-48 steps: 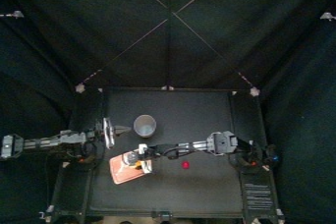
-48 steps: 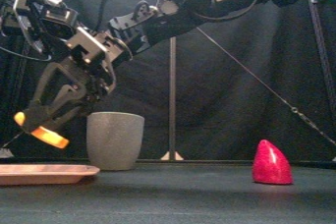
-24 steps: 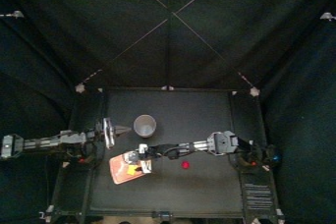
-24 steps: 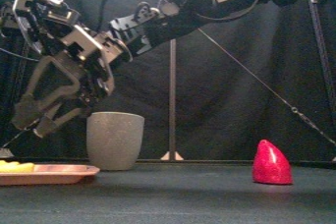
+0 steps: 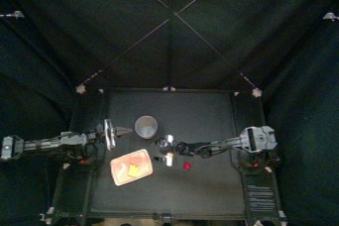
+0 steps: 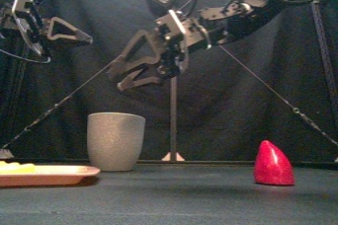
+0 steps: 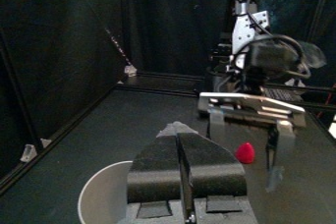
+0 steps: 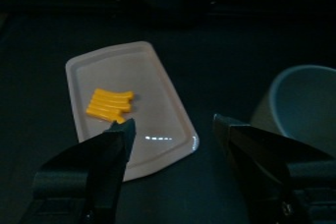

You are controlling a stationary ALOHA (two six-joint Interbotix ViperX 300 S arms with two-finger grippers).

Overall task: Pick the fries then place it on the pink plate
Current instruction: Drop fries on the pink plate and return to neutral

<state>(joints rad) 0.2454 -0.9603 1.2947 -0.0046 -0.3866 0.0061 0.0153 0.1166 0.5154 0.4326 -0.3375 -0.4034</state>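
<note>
The yellow fries (image 8: 110, 104) lie loose on the pink plate (image 8: 147, 71) at the table's front left; they also show as fries (image 5: 129, 170) on the plate (image 5: 137, 160) from above and as fries (image 6: 16, 168) on the plate (image 6: 59, 175) from the front. My right gripper (image 6: 133, 73) hangs open and empty well above the table, just right of the plate, at right gripper (image 5: 165, 155) in the top view. Its jaws stand wide apart in the right wrist view. My left gripper (image 7: 184, 169) rests shut at the left, beside the grey cup.
A tall grey speckled cup (image 6: 115, 140) stands behind the plate, also seen as the cup (image 5: 146, 125) from above. A red toy (image 6: 274, 163) sits to the right of the plate, at red toy (image 5: 187, 167) in the top view.
The right gripper carried the fries down, let them go on the plate, then rose and drew back to the right. The left arm stayed put.
</note>
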